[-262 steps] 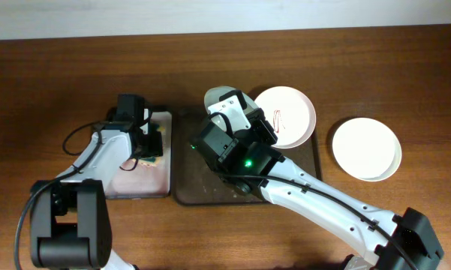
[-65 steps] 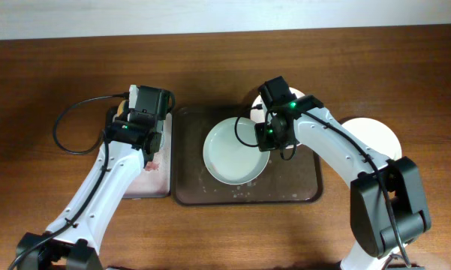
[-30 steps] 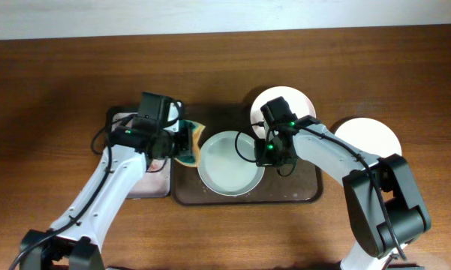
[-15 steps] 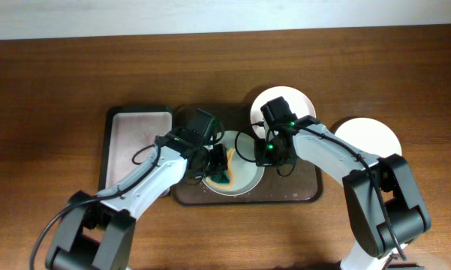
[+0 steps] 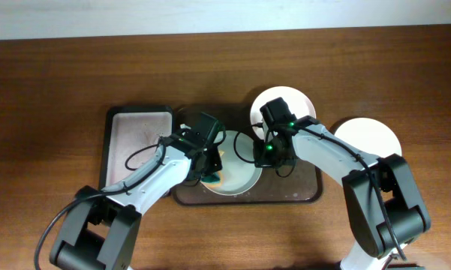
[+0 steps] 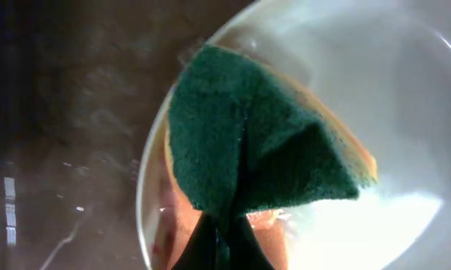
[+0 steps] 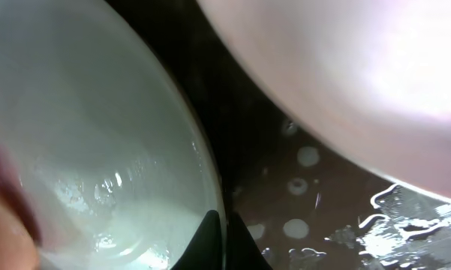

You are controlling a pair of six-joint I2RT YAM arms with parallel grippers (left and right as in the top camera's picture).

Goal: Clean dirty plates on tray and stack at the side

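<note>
A pale green-white plate lies on the dark brown tray. My left gripper is shut on a green and yellow sponge and presses it onto the plate's left half. In the left wrist view the sponge covers a reddish smear near the plate's rim. My right gripper is shut on that plate's right rim, and the right wrist view shows the rim between its fingers. A white plate sits at the tray's back right, partly under the right arm. Another white plate rests on the table beside the tray.
A smaller black-rimmed pinkish sponge tray stands left of the brown tray. Water drops and streaks lie on the brown tray's floor. The table is dark wood, with a pale wall along its far edge.
The left gripper carried the sponge from the pinkish sponge tray onto the plate, then shifted it a little to the left. The right gripper kept its hold on the rim.
</note>
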